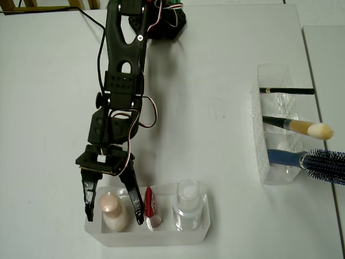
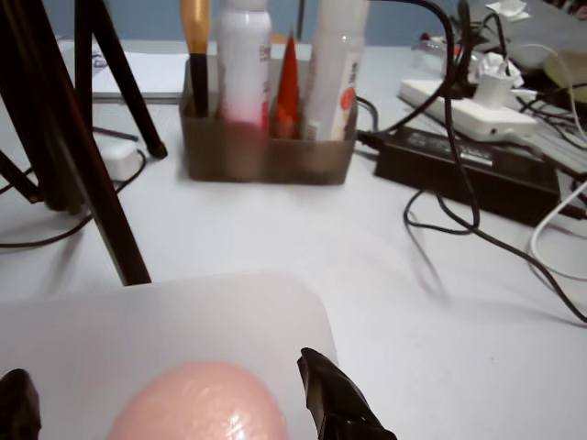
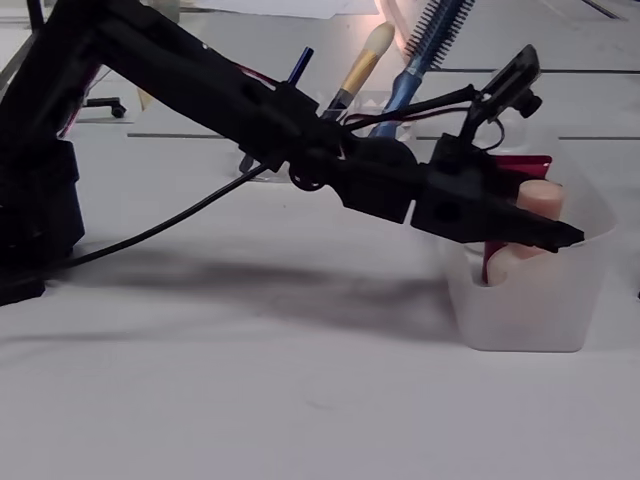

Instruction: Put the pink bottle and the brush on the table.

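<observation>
The pink bottle (image 1: 111,209) stands upright in the left slot of a translucent tray (image 1: 156,237) at the near edge of the white table (image 1: 215,54). My black gripper (image 1: 114,216) is open and reaches nearly level over that slot, one finger on each side of the bottle, with small gaps showing. In the wrist view the rounded pink cap (image 2: 197,408) sits low between the fingertips (image 2: 335,403). From the side, the fingers (image 3: 535,233) cross in front of the bottle (image 3: 540,198). The brush (image 1: 299,127) leans in a second clear tray (image 1: 269,135) at the right, bristles pointing right.
A red tube (image 1: 150,204) and a clear bottle with a white cap (image 1: 188,200) share the bottle's tray. A black pencil (image 1: 285,90) and a blue hairbrush (image 1: 315,162) lean by the brush. Bare tabletop lies between the trays. Tripod legs (image 2: 83,147) and cables (image 2: 477,211) stand beyond.
</observation>
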Controlling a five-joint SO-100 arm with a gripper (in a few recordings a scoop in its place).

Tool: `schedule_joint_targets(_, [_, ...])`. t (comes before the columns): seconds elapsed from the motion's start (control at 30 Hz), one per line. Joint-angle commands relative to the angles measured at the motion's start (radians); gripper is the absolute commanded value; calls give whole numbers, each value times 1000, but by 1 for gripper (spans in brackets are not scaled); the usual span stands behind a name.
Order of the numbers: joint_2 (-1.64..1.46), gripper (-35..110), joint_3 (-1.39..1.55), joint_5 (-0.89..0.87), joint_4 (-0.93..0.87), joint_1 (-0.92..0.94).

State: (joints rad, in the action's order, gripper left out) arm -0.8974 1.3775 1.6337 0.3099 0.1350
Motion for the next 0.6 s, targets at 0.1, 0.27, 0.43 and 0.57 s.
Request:
schedule_joint_targets(0.1, [-14,37,-26,26,38,-12])
schedule_joint_targets(0.27, [-12,26,-25,44,38,-12])
schedule_joint_targets(0.43, [-12,21,-28,44,43,-12])
schedule_joint_targets(0.57, [-12,18,-28,44,48,-12])
